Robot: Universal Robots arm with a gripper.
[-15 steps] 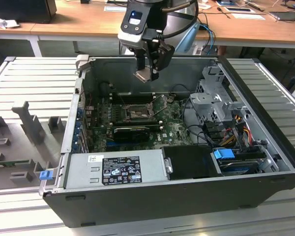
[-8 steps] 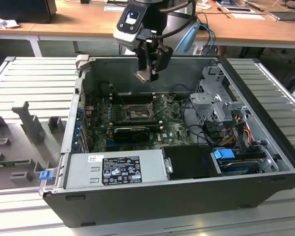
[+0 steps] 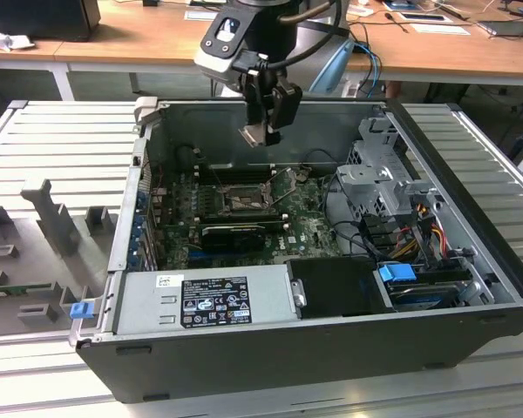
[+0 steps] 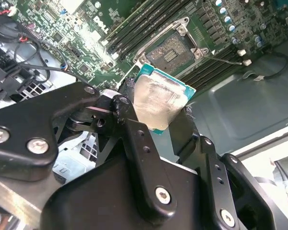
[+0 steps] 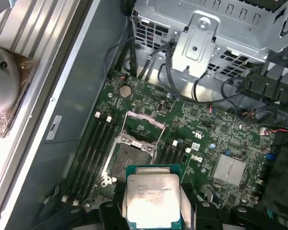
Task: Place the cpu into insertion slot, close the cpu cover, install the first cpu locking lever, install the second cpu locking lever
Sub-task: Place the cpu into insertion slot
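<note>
Silvery cpu (image 5: 152, 199) in end effector's (image 4: 157, 102) grip

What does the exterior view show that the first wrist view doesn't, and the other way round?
Exterior view: the whole case, its grey power supply, the wooden desk behind. First wrist view: the board's coin battery and silver heatsink, close up. Both: the cpu, held in the claw above the slot, not yet in it.
</note>
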